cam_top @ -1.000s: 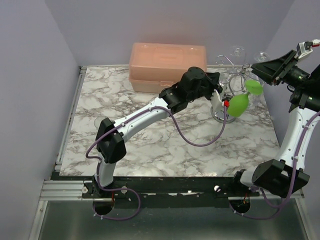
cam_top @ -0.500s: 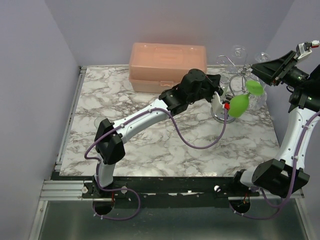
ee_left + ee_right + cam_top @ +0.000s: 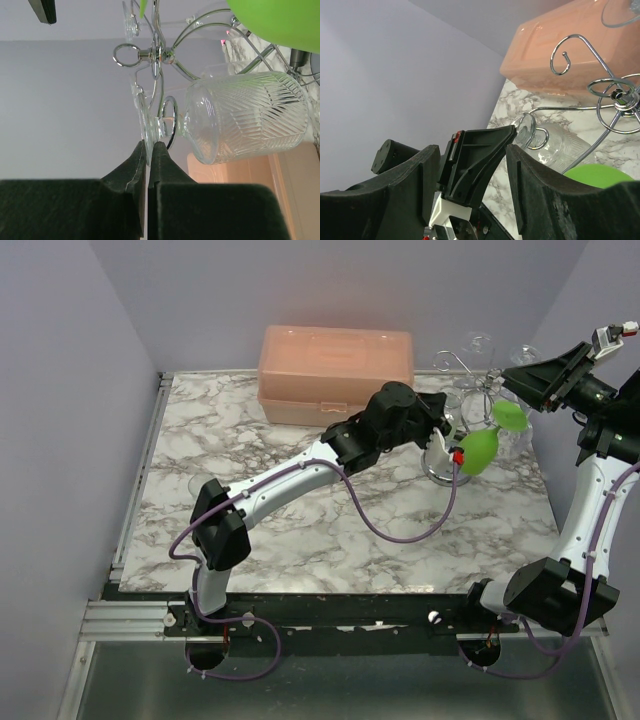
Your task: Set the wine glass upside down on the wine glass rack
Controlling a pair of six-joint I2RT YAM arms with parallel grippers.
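Left claw (image 3: 148, 146) is pinched shut on the thin foot (image 3: 145, 112) of the clear wine glass (image 3: 245, 117). The stem looks threaded through a curl of the wine glass rack (image 3: 157, 54), w/ the bowl hanging below it, tilted rather than plumb. Right claw (image 3: 473, 150) hangs just beside the rack, fingers apart, nothing in it.

Risks, as I judge them:
- Letting go before the foot sits flat on the wire: the glass could slide out of the curl and drop to the table (image 3: 300, 510). Can't tell from these views whether it's fully seated.
- Swing on release: the bowl is v. near the green glass (image 3: 480, 447), so they may clink or chip.
- Pulling back w/o opening cleanly could drag the foot and tip the light wire stand.
- Too hard a pinch on a foot that thin could crack it.

Materials etc.: the glass is transparent w/ a herringbone cut pattern and a slick, rounded bowl. The rack is polished chrome wire in looping curls off a central hub, so low friction. The green glass is a smooth, glossy, opaque-looking bowl. The table is marble-print, hard and flat. The peach box (image 3: 335, 365) behind is translucent plastic w/ rounded corners.
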